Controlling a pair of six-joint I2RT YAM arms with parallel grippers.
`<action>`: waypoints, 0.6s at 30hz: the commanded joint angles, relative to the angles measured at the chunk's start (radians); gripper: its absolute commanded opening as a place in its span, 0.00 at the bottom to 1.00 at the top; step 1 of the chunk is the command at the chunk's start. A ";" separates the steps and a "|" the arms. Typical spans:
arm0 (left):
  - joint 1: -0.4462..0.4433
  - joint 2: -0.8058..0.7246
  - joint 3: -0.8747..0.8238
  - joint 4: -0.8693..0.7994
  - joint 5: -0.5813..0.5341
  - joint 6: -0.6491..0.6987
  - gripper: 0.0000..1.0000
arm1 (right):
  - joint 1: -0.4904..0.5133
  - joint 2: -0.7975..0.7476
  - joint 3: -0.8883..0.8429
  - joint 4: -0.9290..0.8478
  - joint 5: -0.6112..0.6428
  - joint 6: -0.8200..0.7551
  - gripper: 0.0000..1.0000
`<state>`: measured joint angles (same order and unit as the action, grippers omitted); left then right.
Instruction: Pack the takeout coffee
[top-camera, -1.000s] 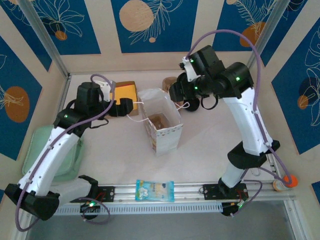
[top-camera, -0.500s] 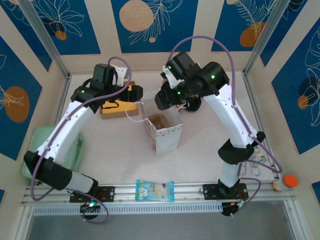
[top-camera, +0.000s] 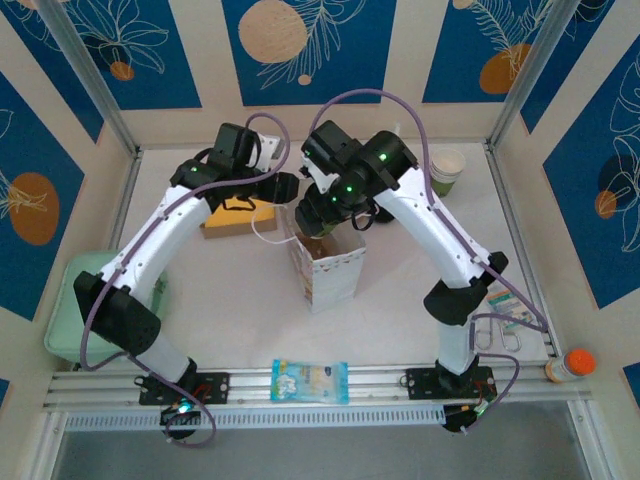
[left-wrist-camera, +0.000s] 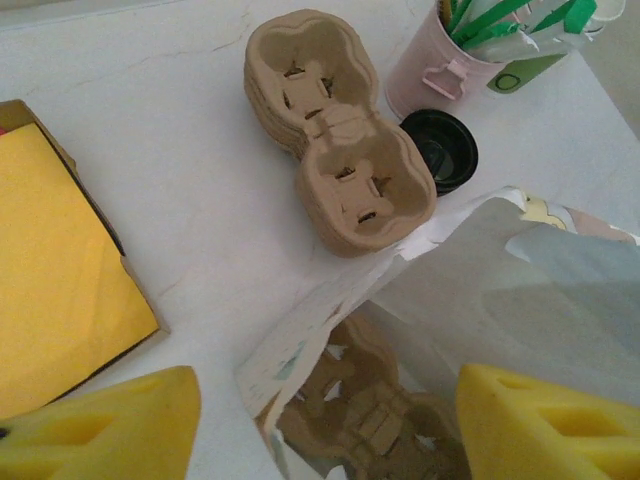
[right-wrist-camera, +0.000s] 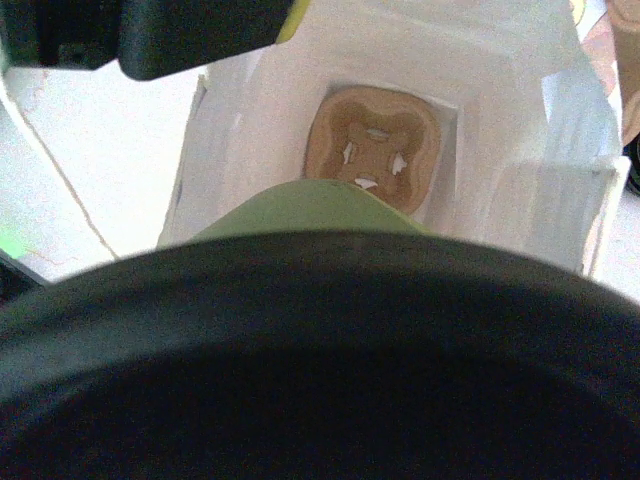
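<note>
One takeout coffee (right-wrist-camera: 310, 205), gripped upright in the wide-set right jaws, hangs straight above the carrier (right-wrist-camera: 372, 148) inside the bag (top-camera: 335, 275), whose rim the open left jaws hover beside.

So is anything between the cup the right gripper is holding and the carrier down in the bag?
Nothing visible. In the right wrist view the green cup hangs over the open paper bag, and the cup carrier at its bottom lies bare. The left gripper sits at the bag's rim, off to one side.

Table (top-camera: 230, 300): paper bag (top-camera: 335, 275), yellow box (left-wrist-camera: 60, 290), cup carriers (left-wrist-camera: 335, 150), pink cup (left-wrist-camera: 435, 70), black lid (left-wrist-camera: 442, 152).
</note>
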<state>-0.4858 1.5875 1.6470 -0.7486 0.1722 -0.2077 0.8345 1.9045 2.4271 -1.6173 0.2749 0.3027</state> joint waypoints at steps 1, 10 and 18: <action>-0.016 0.002 -0.006 -0.002 -0.038 0.005 0.62 | 0.013 0.029 0.021 -0.053 0.051 0.000 0.53; -0.036 0.014 -0.007 0.003 -0.061 0.003 0.37 | 0.035 0.082 0.033 -0.084 0.113 0.017 0.51; -0.040 0.006 -0.016 -0.006 -0.083 0.011 0.29 | 0.067 0.110 0.030 -0.089 0.101 0.017 0.48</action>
<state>-0.5064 1.5875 1.6444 -0.7486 0.1040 -0.2111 0.8673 1.9942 2.4512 -1.6203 0.3820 0.3107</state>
